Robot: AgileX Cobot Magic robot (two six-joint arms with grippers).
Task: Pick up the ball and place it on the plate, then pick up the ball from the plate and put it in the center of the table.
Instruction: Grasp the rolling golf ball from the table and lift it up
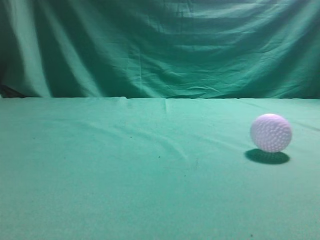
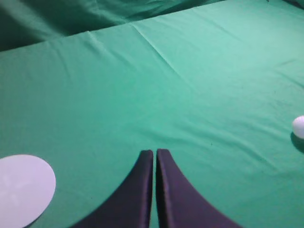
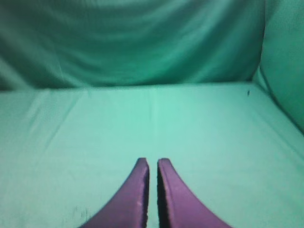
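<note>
A small white dimpled ball (image 1: 271, 132) rests on the teal-green table (image 1: 125, 175) at the right of the exterior view. It also shows at the right edge of the left wrist view (image 2: 299, 126). A white plate (image 2: 21, 188) lies at the lower left of the left wrist view. My left gripper (image 2: 155, 153) is shut and empty above the cloth, between plate and ball and apart from both. My right gripper (image 3: 153, 161) is shut and empty over bare cloth. Neither gripper shows in the exterior view.
A darker green backdrop drape (image 1: 160, 45) hangs behind the table's far edge. It also shows in the right wrist view (image 3: 133, 38), with a folded cloth wall at the right side (image 3: 285, 61).
</note>
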